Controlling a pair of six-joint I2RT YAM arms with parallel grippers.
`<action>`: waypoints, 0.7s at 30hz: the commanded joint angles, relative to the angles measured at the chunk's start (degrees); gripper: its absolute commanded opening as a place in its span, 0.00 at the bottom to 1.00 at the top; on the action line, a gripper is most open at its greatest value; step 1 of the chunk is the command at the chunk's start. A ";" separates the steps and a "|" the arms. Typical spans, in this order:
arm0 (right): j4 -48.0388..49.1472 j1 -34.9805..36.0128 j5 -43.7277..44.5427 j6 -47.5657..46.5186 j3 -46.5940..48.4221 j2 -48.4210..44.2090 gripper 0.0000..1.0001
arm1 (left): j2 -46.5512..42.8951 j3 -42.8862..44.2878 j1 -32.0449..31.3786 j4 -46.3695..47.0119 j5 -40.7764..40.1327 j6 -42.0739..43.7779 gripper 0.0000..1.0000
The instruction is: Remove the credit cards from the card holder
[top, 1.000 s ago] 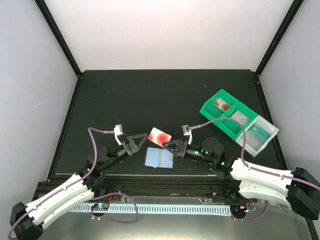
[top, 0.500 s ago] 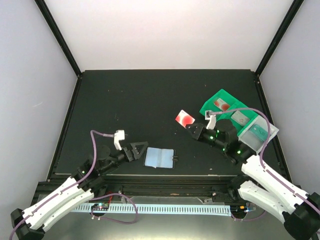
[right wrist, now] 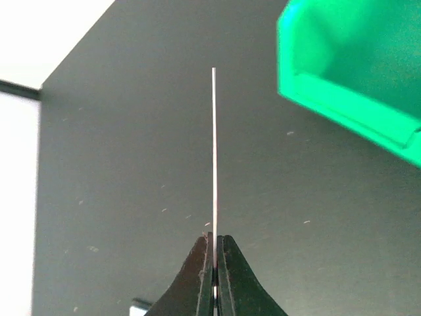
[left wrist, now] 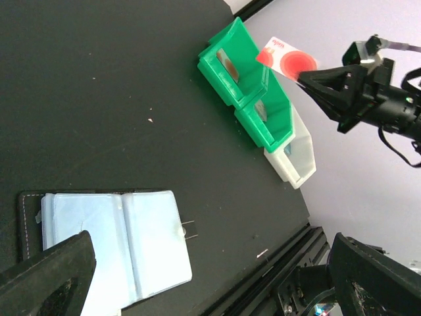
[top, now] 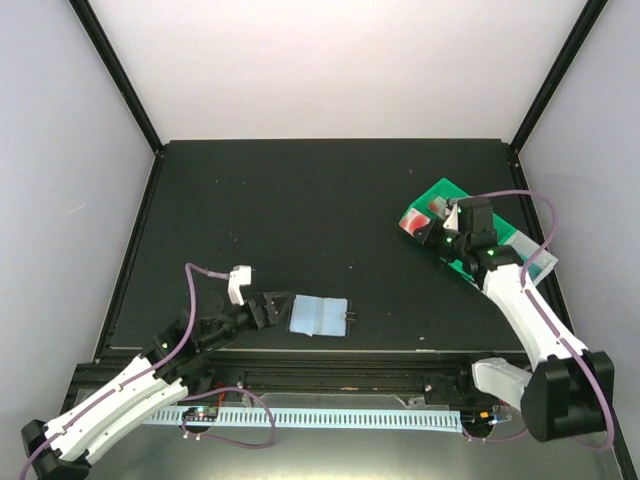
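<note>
The card holder (top: 320,316) (left wrist: 112,243) lies open flat near the table's front edge, its pale blue-grey inner side up and its snap tab pointing right. My left gripper (top: 281,307) (left wrist: 210,289) stands open just left of it, with nothing between its fingers. Over at the right, my right gripper (top: 430,233) (left wrist: 310,78) (right wrist: 215,240) is shut on a white credit card with red marks (top: 411,222) (left wrist: 287,58) (right wrist: 214,151). It holds the card in the air by the left end of the green tray (top: 441,192).
The green tray (left wrist: 247,92) has a clear end compartment (left wrist: 293,155) and stands at the right of the table. Cards show in two of its green compartments (left wrist: 227,64) (left wrist: 260,110). The right arm covers much of it in the top view.
My right gripper has carried the red-marked card from beside the card holder up and right to the green tray. My left gripper has opened wide and drawn back left of the holder.
</note>
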 commanded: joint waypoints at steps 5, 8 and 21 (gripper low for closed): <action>-4.89 -9.79 1.15 -5.93 7.42 10.42 0.01 | -2.26 1.25 0.32 -2.65 0.42 0.83 0.99; -6.99 -11.84 1.22 -8.09 11.33 15.60 0.01 | -2.38 1.19 0.28 -2.25 0.73 0.14 0.99; -8.18 -15.83 0.48 -7.38 24.42 33.23 0.01 | -0.87 0.71 0.28 -0.62 1.97 -1.21 0.99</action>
